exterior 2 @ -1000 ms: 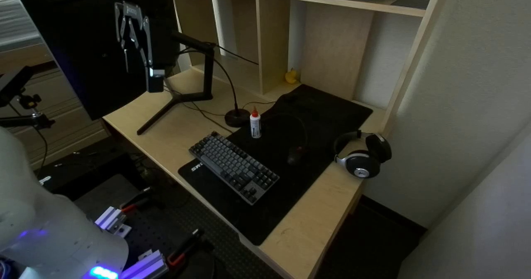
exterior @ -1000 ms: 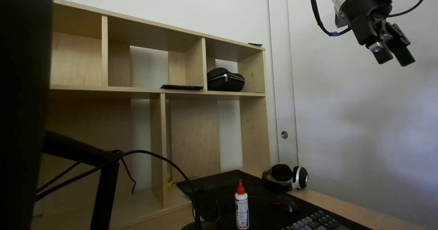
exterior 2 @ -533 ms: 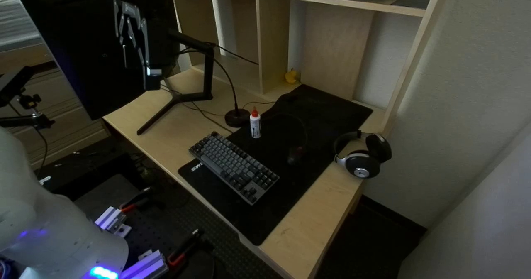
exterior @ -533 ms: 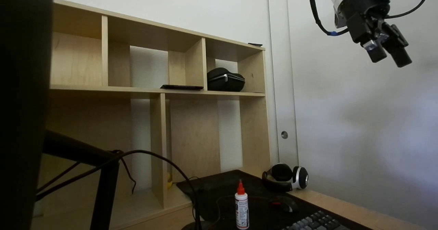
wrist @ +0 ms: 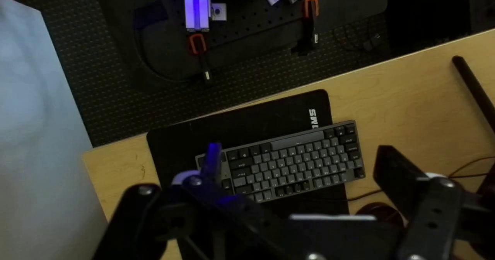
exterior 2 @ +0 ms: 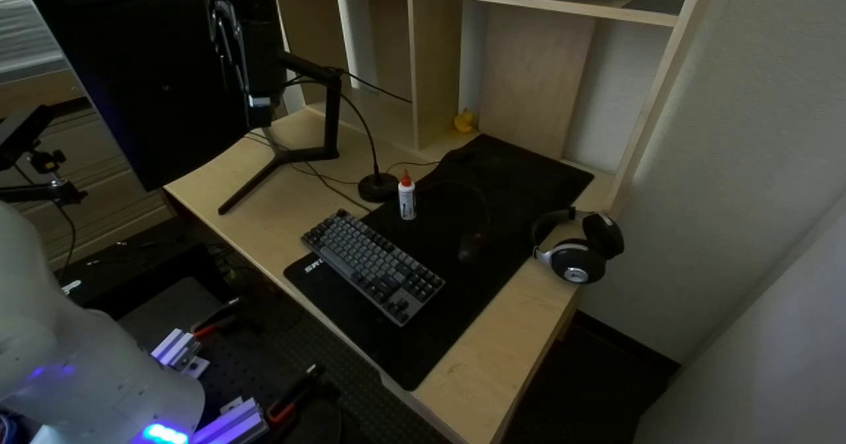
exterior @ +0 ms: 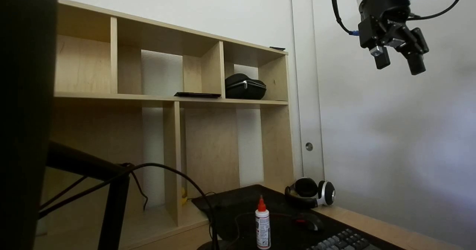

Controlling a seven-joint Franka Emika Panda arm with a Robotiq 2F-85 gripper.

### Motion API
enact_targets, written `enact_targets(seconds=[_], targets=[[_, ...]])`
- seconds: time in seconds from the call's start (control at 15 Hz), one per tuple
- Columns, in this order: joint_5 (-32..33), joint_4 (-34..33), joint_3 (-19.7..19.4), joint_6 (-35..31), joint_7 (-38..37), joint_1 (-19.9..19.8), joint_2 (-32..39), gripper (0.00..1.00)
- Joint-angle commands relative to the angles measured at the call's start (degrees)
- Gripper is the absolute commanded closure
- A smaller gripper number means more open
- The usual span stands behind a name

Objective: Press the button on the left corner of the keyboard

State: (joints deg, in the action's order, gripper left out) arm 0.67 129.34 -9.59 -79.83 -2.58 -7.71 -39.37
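Hanging nearest with jaws spread wide around open air, high above the table. In the wrist view, looking down onto the keyboard (partly hidden by the jaws), lying mostly on a black mat. Beyond, in both exterior views, towards an upright bottle, then headphones.

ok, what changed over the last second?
In an exterior view the gripper shifted toward picture left, and its fingers look wider spread; turned or opened, can't tell. Nothing grabbed or released. The keyboard, bottle, mouse and headphones stayed put.
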Motion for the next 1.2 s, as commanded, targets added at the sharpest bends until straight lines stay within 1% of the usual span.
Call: enact_targets(seconds=[0.0, 0.67, 0.73, 0.87, 0.93, 1.0, 1.07, 1.13], targets=[[-0.2, -0.2, 0.4, 0.1, 0.4, -0.7, 0.2, 0.0], [-0.2, -0.2, 0.4, 0.2, 0.4, -0.7, 0.2, 0.0], [0.7, 1.1, 1.3, -3.8, -1.8, -1.6, -1.0, 0.0], [0.0, 2.7, 1.3, -11.9, -3.3, -1.8, -2.2, 0.0], [0.4, 11.6, 3.4, -18.1, -5.8, -2.1, -7.8, 0.0], [0.4, 12.9, 4.2, -21.6, -7.0, -2.0, -8.4, 0.0], [-0.1, 15.9, 5.3, -25.7, -9.0, -2.0, -9.1, 0.0], [-0.6, 19.3, 6.6, -27.5, -11.3, -1.9, -10.5, 0.0]])
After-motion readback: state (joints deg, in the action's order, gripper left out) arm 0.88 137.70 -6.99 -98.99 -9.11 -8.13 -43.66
